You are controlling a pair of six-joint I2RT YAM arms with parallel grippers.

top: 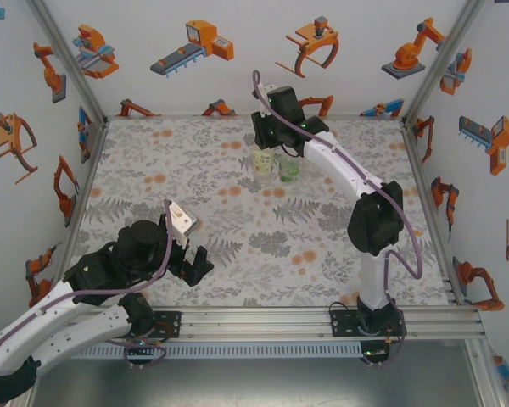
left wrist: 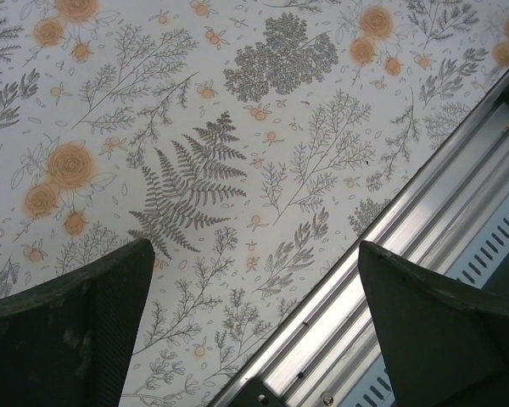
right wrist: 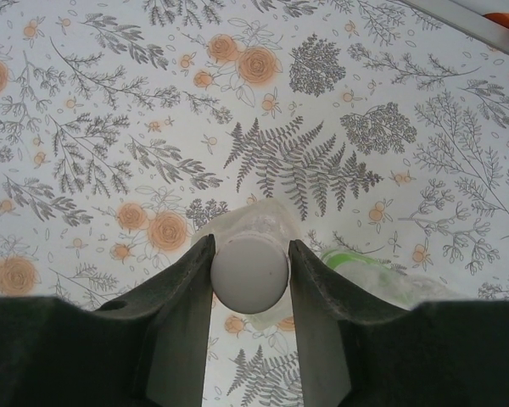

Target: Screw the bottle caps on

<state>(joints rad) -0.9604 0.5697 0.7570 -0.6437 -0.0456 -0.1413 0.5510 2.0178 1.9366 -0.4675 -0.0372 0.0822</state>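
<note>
In the right wrist view a white bottle cap (right wrist: pixel 248 273) sits on top of a clear bottle (right wrist: pixel 263 222). My right gripper (right wrist: pixel 248 254) has its two fingers against the cap's sides. A bottle with green liquid (right wrist: pixel 360 267) stands just to its right. From above, the yellowish bottle (top: pixel 263 161) and the green bottle (top: pixel 289 170) stand side by side at the back centre. The right gripper (top: pixel 273 144) is directly over the yellowish one. My left gripper (top: pixel 195 248) hovers near the front left. It is wide open (left wrist: pixel 254 314) with nothing between its fingers.
A metal rail (left wrist: pixel 407 254) runs along the table's near edge, just under the left gripper. Printed walls (top: pixel 68 170) close the table on the left, back and right. The floral mat (top: pixel 263 237) covers the table top between the arms.
</note>
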